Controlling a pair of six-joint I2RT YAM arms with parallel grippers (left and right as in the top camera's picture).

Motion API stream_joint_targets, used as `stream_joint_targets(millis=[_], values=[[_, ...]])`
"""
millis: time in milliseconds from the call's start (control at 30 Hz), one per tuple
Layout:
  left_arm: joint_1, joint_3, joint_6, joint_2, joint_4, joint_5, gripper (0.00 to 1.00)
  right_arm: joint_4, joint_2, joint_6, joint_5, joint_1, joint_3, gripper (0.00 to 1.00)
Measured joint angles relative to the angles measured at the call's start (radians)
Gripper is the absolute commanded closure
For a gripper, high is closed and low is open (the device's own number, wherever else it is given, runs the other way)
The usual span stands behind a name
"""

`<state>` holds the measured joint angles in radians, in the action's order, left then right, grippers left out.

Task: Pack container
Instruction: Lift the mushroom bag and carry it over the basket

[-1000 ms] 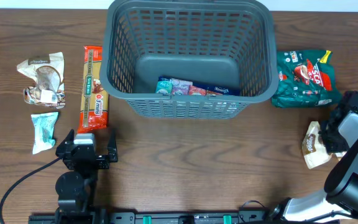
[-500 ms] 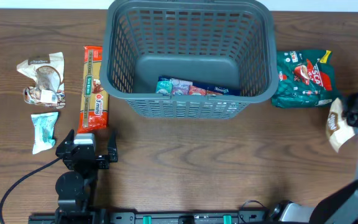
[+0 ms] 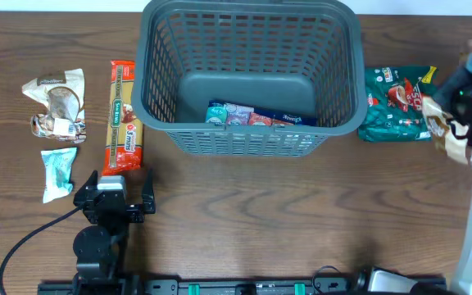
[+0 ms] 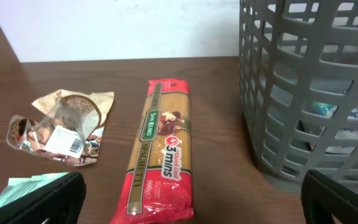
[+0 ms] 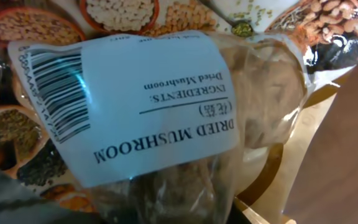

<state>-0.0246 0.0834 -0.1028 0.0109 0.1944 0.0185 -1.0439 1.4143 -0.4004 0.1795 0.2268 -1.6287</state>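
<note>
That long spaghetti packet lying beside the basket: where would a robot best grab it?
Across its narrow width near the middle, coming straight down from above. The spaghetti packet lies flat, long and slim, so both long edges are free to pinch.

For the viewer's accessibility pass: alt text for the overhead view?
Large dark grey slotted plastic basket at the table's far side, packets inside; right gripper, at the right edge, holds a beige food packet beside a green foil snack bag. The left gripper rests open by a long red spaghetti pack.
</note>
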Motion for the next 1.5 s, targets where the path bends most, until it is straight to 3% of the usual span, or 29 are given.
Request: stream_joint_targets(millis=[367, 700, 1033, 1500], values=[[0.0, 0.0, 0.0, 0.0, 0.0, 0.0, 0.01, -0.094, -0.008, 0.069, -0.028, -0.257, -0.211, 0.99], [0.0, 0.0, 0.0, 0.0, 0.0, 0.0, 0.01, -0.142, 0.014, 0.108, -0.031, -0.48, -0.222, 0.99], [0.0, 0.0, 0.0, 0.0, 0.0, 0.0, 0.01, -0.167, 0.155, 0.164, -0.031, -0.67, -0.222, 0.99], [0.0, 0.0, 0.0, 0.0, 0.0, 0.0, 0.01, -0.13, 0.208, 0.179, -0.034, -0.662, -0.222, 0.99]])
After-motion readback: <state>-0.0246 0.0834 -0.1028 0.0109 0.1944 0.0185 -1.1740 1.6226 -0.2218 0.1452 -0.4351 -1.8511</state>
